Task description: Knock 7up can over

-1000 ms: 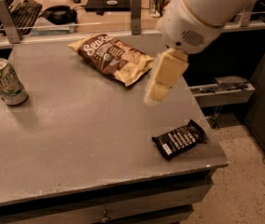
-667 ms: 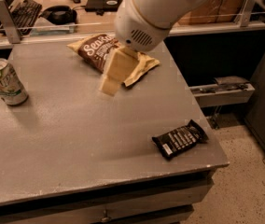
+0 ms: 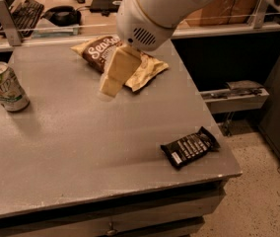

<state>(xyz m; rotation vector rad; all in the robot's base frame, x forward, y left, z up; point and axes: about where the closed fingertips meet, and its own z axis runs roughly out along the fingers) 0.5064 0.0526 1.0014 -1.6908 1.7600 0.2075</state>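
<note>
The 7up can (image 3: 6, 87) stands upright near the left edge of the grey table (image 3: 90, 147), pale body with green lettering and a silver top. My gripper (image 3: 108, 89) hangs from the white arm over the middle of the table, right of the can and well apart from it. It sits in front of the snack bag and holds nothing that I can see.
A tan-and-brown snack bag (image 3: 145, 65) lies at the back of the table, partly behind the gripper. A dark candy bar wrapper (image 3: 190, 146) lies near the front right corner. A keyboard (image 3: 24, 11) and a railing stand behind the table. The floor drops off to the right.
The arm and gripper have swung left across the table, from over the right side to the middle, closer to the can. The can, bag and wrapper have not moved.
</note>
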